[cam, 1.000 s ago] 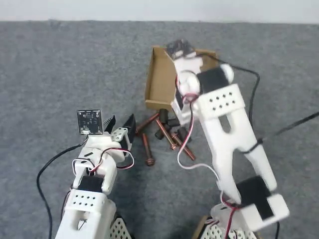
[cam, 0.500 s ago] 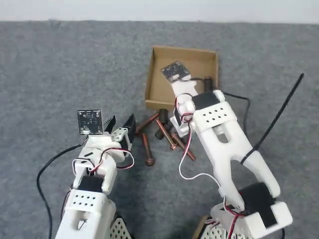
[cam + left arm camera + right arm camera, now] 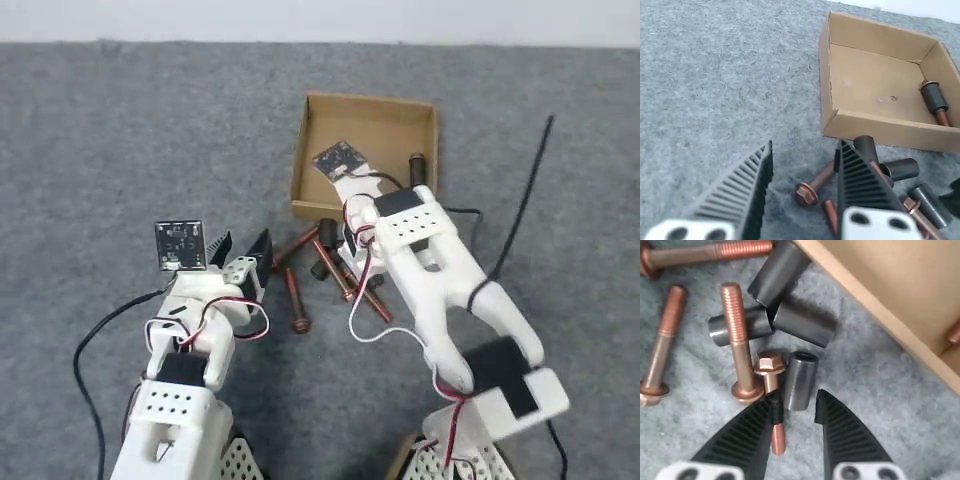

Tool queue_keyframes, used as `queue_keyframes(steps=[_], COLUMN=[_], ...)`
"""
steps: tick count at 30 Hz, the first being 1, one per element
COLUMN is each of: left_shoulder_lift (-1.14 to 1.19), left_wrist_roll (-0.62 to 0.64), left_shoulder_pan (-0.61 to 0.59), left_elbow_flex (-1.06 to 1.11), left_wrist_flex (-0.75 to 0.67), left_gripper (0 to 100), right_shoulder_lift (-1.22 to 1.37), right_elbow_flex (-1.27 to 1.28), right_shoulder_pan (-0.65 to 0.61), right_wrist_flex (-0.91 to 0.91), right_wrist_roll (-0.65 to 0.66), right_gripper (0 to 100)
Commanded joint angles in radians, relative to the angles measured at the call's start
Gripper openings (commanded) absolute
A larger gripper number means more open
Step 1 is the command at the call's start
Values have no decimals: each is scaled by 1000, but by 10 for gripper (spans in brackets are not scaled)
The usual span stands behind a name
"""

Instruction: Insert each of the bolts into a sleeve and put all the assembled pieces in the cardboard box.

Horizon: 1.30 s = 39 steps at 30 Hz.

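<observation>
The right end effector (image 3: 797, 396) hangs narrowly parted, jaws either side of the end of a dark sleeve (image 3: 801, 377), a bolt (image 3: 770, 364) just beside. The left end effector (image 3: 805, 150) gapes wide and empty at 9 o'clock of the pile (image 3: 322, 262) of loose bolts and sleeves. The cardboard box (image 3: 298, 150) sits at the pile's 12 o'clock — one assembled piece (image 3: 416, 166) lies against its 3 o'clock wall.
</observation>
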Motion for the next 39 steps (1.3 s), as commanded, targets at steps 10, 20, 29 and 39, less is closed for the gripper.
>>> queue_keyframes(steps=[10, 20, 29, 39], left_shoulder_lift=[-31, -31, -31, -31], left_wrist_roll=[-9, -9, -9, -9], left_shoulder_pan=[5, 5, 5, 5], left_elbow_flex=[-10, -10, -10, -10], left_wrist_flex=[3, 3, 3, 3], left_gripper=[192, 192, 192, 192], right_shoulder_lift=[124, 166, 139, -266], right_elbow_flex=[-9, -9, -9, 245], right_shoulder_pan=[-1, -4, 25, 219], right_wrist_flex=[-41, -58, -27, 13], right_wrist_roll=[11, 12, 3, -72], right_gripper=[85, 79, 6, 7])
